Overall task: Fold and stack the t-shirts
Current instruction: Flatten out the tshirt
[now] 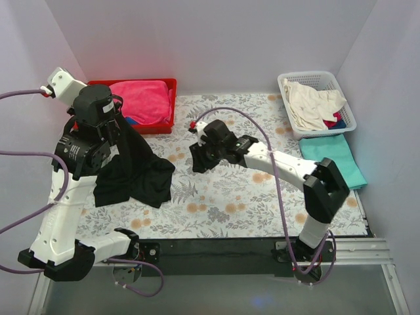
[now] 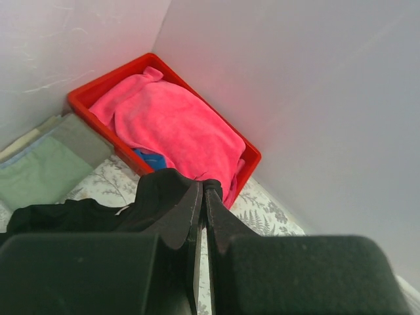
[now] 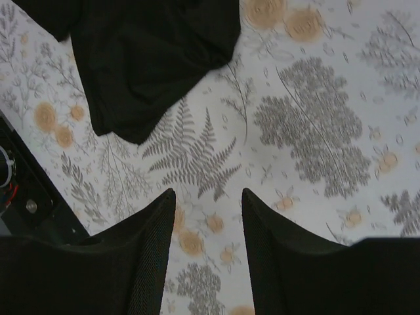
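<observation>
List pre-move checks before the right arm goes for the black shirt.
1. Left end effector shut on black t-shirt: ok.
2. Right end effector open: ok.
3. Right end effector over bare table, touching no cloth: ok.
4. Is black t-shirt spread flat: not ok, hangs bunched, lower part on table.
5. Sleeve or hem at nearest corner: cannot tell.
6. Teal t-shirt folded, away from both arms: ok.

Bright even light, soft shadows; wrist-cam fgnd blurry, maybe glare.
</observation>
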{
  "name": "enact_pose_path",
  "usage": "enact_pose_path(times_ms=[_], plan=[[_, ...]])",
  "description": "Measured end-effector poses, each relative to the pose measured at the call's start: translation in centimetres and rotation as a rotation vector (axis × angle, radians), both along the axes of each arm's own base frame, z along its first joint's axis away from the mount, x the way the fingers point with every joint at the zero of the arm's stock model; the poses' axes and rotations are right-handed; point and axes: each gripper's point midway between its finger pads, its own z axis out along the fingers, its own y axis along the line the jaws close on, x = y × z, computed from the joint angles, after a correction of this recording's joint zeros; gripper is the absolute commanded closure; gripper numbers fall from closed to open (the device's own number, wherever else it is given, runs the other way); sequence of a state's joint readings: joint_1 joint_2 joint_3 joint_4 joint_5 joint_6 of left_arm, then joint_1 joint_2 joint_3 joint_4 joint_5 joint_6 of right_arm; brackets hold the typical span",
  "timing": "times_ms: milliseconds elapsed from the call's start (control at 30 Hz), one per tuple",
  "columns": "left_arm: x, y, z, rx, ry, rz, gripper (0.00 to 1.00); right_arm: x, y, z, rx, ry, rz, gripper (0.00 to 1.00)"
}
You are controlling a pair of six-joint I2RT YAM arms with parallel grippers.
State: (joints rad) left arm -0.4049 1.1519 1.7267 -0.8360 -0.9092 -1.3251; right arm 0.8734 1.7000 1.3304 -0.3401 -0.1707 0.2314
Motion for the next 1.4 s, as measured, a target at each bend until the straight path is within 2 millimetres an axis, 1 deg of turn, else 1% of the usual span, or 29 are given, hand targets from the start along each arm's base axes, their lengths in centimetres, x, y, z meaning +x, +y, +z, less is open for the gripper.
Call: enact_pose_path(times_ms=[67,133,267,400,533,600,700,767,833,867,900,967,1000,1133,1200,1233,1267,1300,1333,1400], plan=[[-0.3,0.5,0.0,0.007,0.004,0.025,1.0,0.7,2.6,-0.1,0.02,-0.008,0.036,0.49],[-0.6,0.9,-0.1,0.015,0.011,0.043,1.0,1.4,4.9,-0.7,0.033,-0.012,0.066,0.48],[-1.1,1.2,-0.1,0.018,0.012,0.054,1.0,2.8,8.1,-2.5,0.037,-0.012,0.097,0.48],[-1.8,1.5,-0.4,0.011,0.014,0.053,1.0,4.7,10.1,-4.3,0.03,-0.029,0.102,0.47],[-2.2,1.5,-0.7,0.002,0.024,0.048,1.0,6.1,11.8,-5.5,0.037,-0.046,0.107,0.47],[-2.3,1.4,-1.0,0.0,0.032,0.043,1.0,6.5,12.3,-6.3,0.036,-0.045,0.108,0.44],[-2.4,1.4,-1.3,0.0,0.045,0.038,1.0,6.7,12.7,-7.5,0.028,-0.034,0.11,0.39],[-2.5,1.4,-1.5,0.004,0.055,0.037,1.0,6.7,12.7,-8.2,0.021,-0.025,0.11,0.38],[-2.6,1.4,-1.7,0.007,0.064,0.035,1.0,6.5,12.7,-9.0,0.015,-0.011,0.114,0.4],[-2.7,1.4,-1.7,0.007,0.066,0.035,1.0,6.5,12.8,-9.2,0.014,-0.006,0.117,0.44],[-2.7,1.5,-1.7,0.007,0.067,0.035,1.0,6.3,12.8,-9.5,0.013,0.001,0.122,0.57],[-2.9,1.5,-1.7,0.007,0.068,0.035,1.0,6.1,12.9,-9.9,0.014,0.011,0.131,0.78],[-3.0,1.6,-1.8,0.008,0.07,0.035,1.0,6.0,12.9,-10.0,0.015,0.014,0.135,0.98],[-3.2,1.7,-1.7,0.007,0.067,0.035,1.0,5.7,12.9,-10.2,0.021,0.022,0.137,0.99],[-3.2,1.7,-1.6,0.009,0.066,0.035,1.0,5.3,12.0,-10.6,-0.001,0.025,0.129,0.99],[-3.2,1.7,-1.6,0.009,0.065,0.034,1.0,5.1,11.4,-10.7,-0.015,0.022,0.12,0.99],[-3.1,1.7,-1.6,0.011,0.065,0.034,1.0,4.8,10.3,-10.7,-0.041,0.019,0.107,0.99],[-3.0,1.6,-1.5,0.013,0.063,0.033,1.0,4.5,8.9,-10.3,-0.066,0.008,0.086,0.99],[-2.9,1.6,-1.3,0.016,0.06,0.032,1.0,4.2,8.1,-9.9,-0.08,-0.001,0.074,0.99],[-2.6,1.5,-1.1,0.021,0.055,0.03,1.0,4.0,5.8,-7.5,-0.097,-0.043,0.034,0.99]])
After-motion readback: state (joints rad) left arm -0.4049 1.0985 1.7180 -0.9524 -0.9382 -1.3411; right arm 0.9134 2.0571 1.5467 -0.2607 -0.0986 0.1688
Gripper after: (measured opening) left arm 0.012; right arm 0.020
